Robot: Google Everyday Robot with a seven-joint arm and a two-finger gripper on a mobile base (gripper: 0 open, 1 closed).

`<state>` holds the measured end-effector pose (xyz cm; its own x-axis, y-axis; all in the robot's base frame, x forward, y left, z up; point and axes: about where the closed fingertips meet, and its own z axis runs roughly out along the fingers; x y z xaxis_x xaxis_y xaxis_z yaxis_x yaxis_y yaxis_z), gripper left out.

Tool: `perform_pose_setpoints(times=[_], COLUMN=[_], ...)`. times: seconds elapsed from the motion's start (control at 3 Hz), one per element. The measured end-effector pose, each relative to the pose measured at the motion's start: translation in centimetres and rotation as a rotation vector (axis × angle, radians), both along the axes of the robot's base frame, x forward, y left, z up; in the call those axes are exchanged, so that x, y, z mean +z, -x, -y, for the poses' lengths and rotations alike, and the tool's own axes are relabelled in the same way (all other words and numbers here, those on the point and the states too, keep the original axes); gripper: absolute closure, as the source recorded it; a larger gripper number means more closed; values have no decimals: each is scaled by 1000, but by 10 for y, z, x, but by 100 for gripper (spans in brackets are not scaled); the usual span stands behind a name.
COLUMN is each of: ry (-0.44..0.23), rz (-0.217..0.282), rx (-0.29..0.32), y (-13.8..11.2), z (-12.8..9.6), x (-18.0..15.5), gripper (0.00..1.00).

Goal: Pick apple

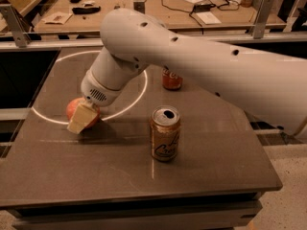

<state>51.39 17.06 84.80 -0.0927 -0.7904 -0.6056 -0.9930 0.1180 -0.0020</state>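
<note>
Carefully now: centre the gripper (82, 120) on the apple (73, 108) and take it across its widest part, low enough that the round fruit can't roll out as you lift. The apple sits on the left of the table (120, 186), right at the gripper's tip and partly hidden behind it. Whether the gripper has closed on it, you cannot tell. The gold can (165, 134) stands well apart.

White arm (201, 63) comes in from right. Gripper (80, 120) low at left of table (96, 176), against near-right side of apple (73, 108), covering part of it. Open brown can (165, 134) upright near centre, well apart. Red cola can (171, 78) farther back, partly behind arm.
</note>
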Motion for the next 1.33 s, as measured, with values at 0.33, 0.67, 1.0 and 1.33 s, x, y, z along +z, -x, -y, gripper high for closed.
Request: perform_pose_setpoints(times=[0.33,0.67,1.0,1.33], ry=[-60,-166,-323,-502], rz=[16,11,-1,2], rx=[-6,-52,-96,-133], y=[-2,-4,-4,-5], z=[7,19,29,39], x=[27,58,81,104], gripper=[86,100,100,100])
